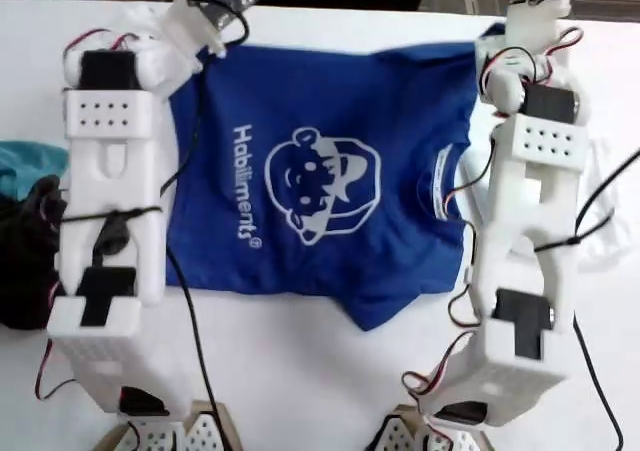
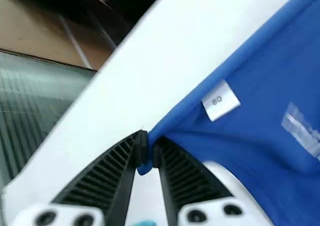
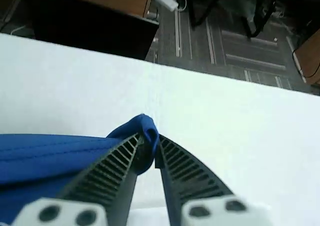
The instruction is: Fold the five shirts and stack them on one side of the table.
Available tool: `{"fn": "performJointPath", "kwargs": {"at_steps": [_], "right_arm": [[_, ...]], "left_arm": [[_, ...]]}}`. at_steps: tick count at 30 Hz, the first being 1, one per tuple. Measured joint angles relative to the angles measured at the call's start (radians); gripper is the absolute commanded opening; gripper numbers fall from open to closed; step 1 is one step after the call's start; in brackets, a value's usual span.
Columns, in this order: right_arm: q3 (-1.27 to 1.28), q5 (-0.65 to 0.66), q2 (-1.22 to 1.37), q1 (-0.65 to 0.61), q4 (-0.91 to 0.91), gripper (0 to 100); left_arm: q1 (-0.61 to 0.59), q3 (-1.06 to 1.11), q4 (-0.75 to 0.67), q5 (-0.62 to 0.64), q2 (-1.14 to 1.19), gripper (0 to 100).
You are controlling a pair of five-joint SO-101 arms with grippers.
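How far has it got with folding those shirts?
Early days. Nothing looks folded yet: the blue shirt lies spread flat on the table. In hand: the left tool and right tool each pinch its far edge, seemingly ready for a first fold. Left to do: this shirt, plus the crumpled teal and black clothes heaped at the table's edge, then stacking.

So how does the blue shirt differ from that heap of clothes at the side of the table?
The blue shirt lies spread flat, print up; the heap is crumpled. The shirt is bright blue; the heap mixes dark and teal cloth. The left gripper and right gripper pinch the shirt's edge; no gripper holds the heap. Both are unfolded.
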Motion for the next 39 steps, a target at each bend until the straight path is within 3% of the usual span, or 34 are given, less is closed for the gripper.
{"fn": "performJointPath", "kwargs": {"at_steps": [15, 24, 30, 39], "right_arm": [[-0.025, 0.000, 0.110, 0.000, 0.219, 2.0], [-0.031, 0.046, 0.109, 0.000, 0.446, 2.0], [-0.031, 0.048, 0.075, 0.000, 0.577, 2.1], [0.232, 0.157, -0.153, 0.003, 0.549, 2.1]], "left_arm": [[0.025, -0.017, 0.198, 0.005, 0.163, 2], [0.051, -0.089, 0.512, -0.034, 0.164, 3], [0.049, -0.011, 0.534, -0.040, 0.158, 3], [0.051, 0.408, 0.420, -0.046, -0.084, 3]]}}
